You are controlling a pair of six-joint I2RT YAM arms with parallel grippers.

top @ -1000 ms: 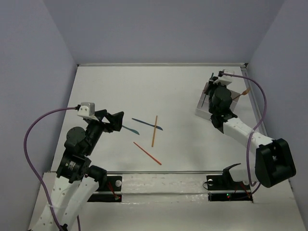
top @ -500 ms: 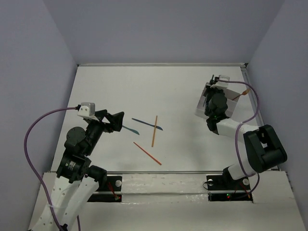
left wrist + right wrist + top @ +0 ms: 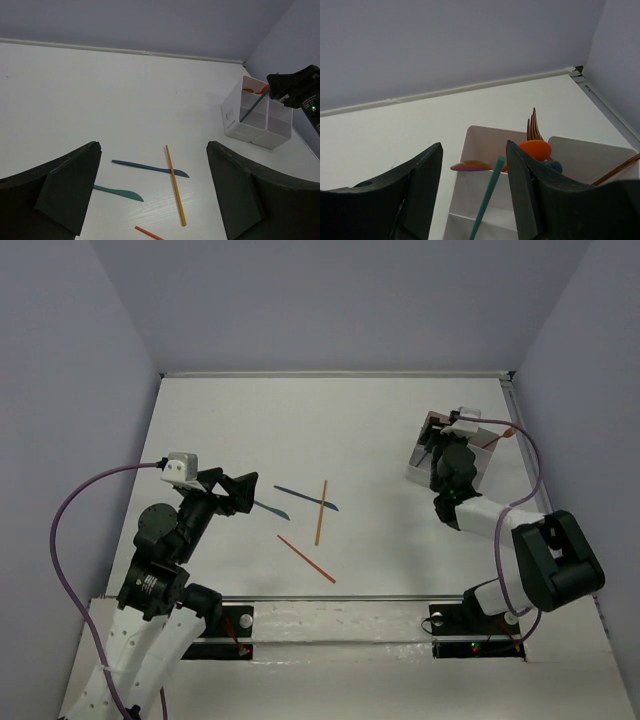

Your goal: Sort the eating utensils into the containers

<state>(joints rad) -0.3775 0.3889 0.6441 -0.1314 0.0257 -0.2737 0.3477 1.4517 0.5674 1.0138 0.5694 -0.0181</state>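
Observation:
The white divided box (image 3: 470, 200) sits at the table's right; I also see this box (image 3: 257, 131) in the left wrist view. My right gripper (image 3: 474, 145) hangs open just above it, and a teal stick (image 3: 487, 200) leans in a near compartment between the spread fingers, close to the right one. An orange spoon (image 3: 536, 149), an orange fork (image 3: 534, 126) and another orange stick (image 3: 615, 172) stand in the other compartments. My left gripper (image 3: 153, 145) is open above a teal knife (image 3: 117, 192), a dark blue knife (image 3: 150, 167), an orange stick (image 3: 175, 185) and a red stick (image 3: 306, 558).
The right arm (image 3: 490, 515) covers most of the box (image 3: 420, 465) in the top view. Purple cables (image 3: 70, 510) loop beside both arms. The table's far edge (image 3: 125, 50) meets the grey wall, and the right wall stands close behind the box.
My right gripper has opened and let go of the teal stick, which now stands in the box. The left arm and the utensils on the table have not moved.

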